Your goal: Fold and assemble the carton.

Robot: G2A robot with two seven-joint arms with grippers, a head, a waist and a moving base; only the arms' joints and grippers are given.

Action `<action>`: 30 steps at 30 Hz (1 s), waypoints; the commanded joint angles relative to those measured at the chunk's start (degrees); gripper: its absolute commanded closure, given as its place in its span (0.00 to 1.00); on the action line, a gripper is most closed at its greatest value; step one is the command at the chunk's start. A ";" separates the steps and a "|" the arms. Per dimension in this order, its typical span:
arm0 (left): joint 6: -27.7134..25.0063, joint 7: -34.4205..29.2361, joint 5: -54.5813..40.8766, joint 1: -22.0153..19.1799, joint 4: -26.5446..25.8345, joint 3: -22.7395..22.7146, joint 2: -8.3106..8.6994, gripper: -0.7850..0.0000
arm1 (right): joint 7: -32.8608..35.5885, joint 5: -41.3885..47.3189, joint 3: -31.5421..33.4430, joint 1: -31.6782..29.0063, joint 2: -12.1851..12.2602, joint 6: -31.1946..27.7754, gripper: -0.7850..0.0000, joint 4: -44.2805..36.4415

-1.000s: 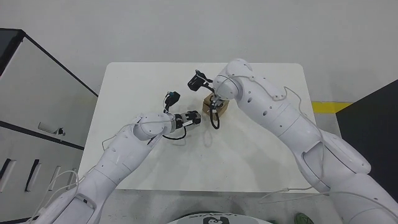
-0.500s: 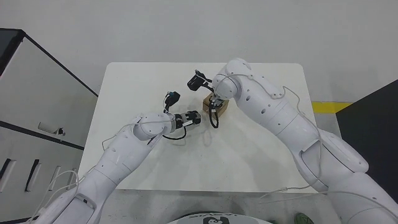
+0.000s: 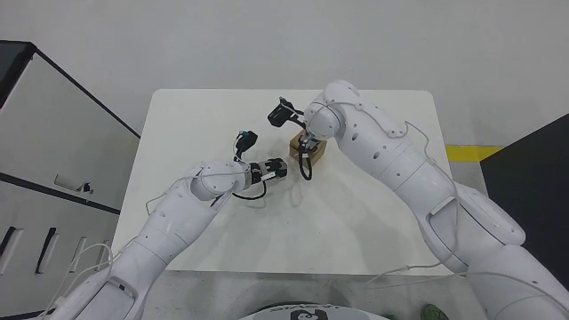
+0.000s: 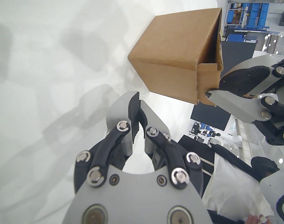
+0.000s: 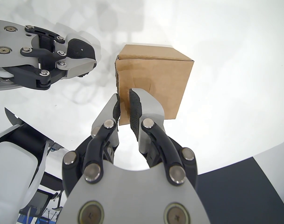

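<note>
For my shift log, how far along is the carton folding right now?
Done: the carton stands on the table as a squared box. In hand: the right gripper pinches one panel at its end between its fingers. The left gripper is shut on nothing, beside the carton and not touching it. Left: that end looks open in the left wrist view, so its flaps probably need closing.

No text, label or number is legible.
</note>
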 commanded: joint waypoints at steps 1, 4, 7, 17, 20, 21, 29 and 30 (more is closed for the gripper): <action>0.00 0.00 0.00 0.00 0.00 0.00 0.00 1.00 | -0.07 0.07 0.08 0.06 -0.07 0.04 0.87 0.23; 0.00 0.00 0.00 0.00 0.00 0.00 0.00 1.00 | -0.18 0.21 0.23 0.18 -0.19 0.10 0.87 0.58; 0.00 0.00 0.00 0.00 0.00 0.00 0.00 1.00 | -0.29 0.23 0.32 0.26 -0.30 0.06 0.87 0.85; 0.00 0.00 0.00 0.00 0.00 0.00 0.00 1.00 | -0.29 0.40 0.55 0.36 -0.60 -0.32 0.84 1.40; 0.00 0.00 0.00 0.00 0.00 0.00 0.00 1.00 | -0.07 0.40 0.49 0.30 -0.71 -0.35 0.83 1.65; 0.00 0.00 0.00 0.00 0.00 0.00 0.00 1.00 | 0.01 0.44 0.45 0.29 -0.76 -0.38 0.83 1.76; 0.00 0.00 0.00 0.00 0.00 0.00 0.00 1.00 | 0.07 0.61 0.27 0.31 -1.16 -0.40 0.80 2.70; 0.00 0.00 0.00 0.00 0.00 0.00 0.00 1.00 | 0.10 0.54 0.24 0.36 -1.21 -0.35 0.80 2.80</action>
